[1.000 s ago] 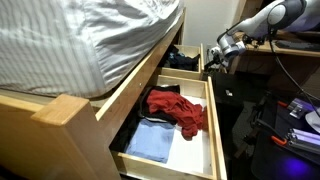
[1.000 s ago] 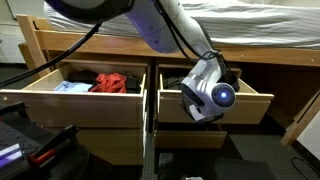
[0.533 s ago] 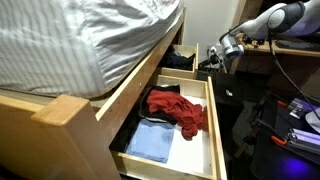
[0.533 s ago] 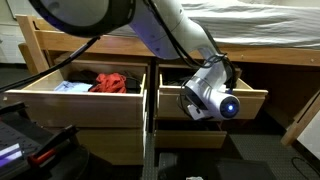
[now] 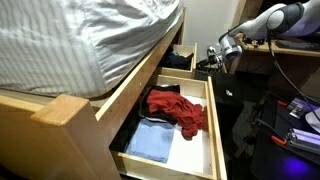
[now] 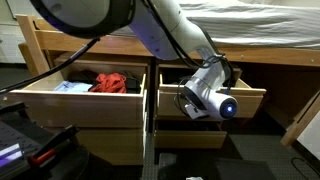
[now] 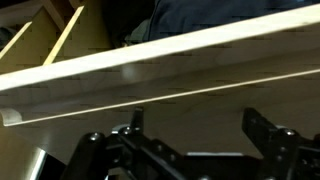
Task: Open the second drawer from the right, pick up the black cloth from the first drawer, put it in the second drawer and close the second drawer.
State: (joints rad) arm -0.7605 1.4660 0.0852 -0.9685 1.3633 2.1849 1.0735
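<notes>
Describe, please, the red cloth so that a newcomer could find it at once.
Beneath the bed with grey striped bedding, look into the open wooden drawer farther from the robot's tool. The red cloth lies there. It is crumpled and bright red, unlike the flat, pale blue cloth beside it.

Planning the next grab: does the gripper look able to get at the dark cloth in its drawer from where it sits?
Probably not straight on. In the wrist view the drawer's front board lies between the gripper and the dark cloth; rising over that board should likely clear the way.
</notes>
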